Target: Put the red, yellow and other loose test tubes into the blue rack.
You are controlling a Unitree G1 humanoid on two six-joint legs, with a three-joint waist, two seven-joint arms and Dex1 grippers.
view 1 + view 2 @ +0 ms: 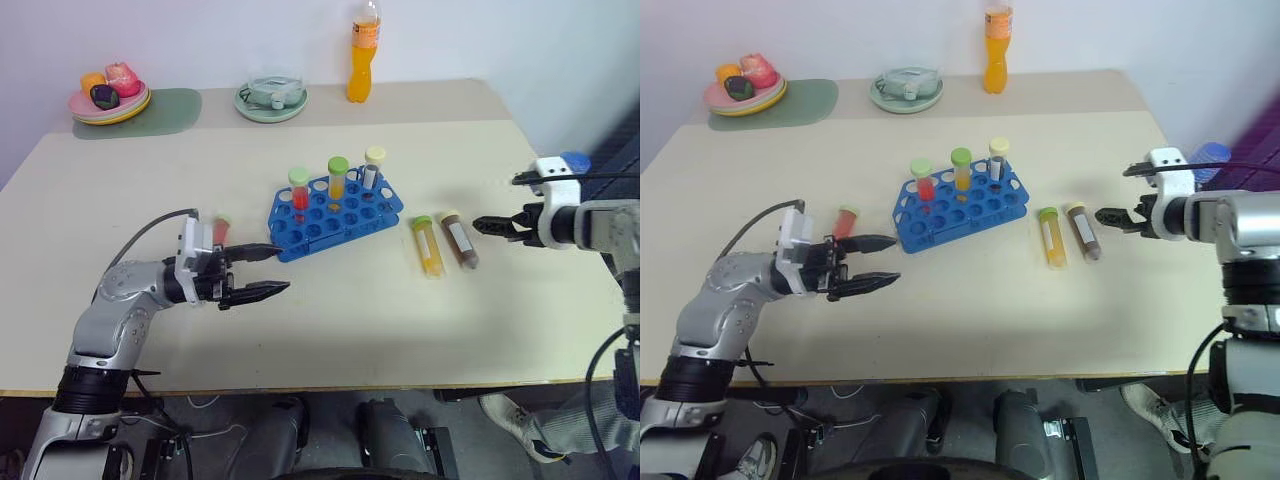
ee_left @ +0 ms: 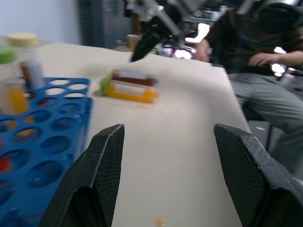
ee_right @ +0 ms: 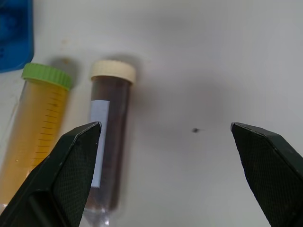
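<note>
Lying side by side on the tabletop [image 1: 330,310], the yellow-orange tube [image 1: 428,245] and the dark brown tube [image 1: 459,240] sit just right of the blue rack [image 1: 335,215], caps toward the far edge. A red tube [image 1: 221,230] lies left of the rack. Three capped tubes stand upright in the rack's back row. Right gripper [image 1: 483,225] hovers near the brown tube, jaws spread wide and empty. Left gripper [image 1: 268,271], pointing toward the rack, has its jaws parted, holding nothing.

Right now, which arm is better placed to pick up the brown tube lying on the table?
The right. Its open gripper hovers just beside the brown tube; the left gripper is across the blue rack.
</note>
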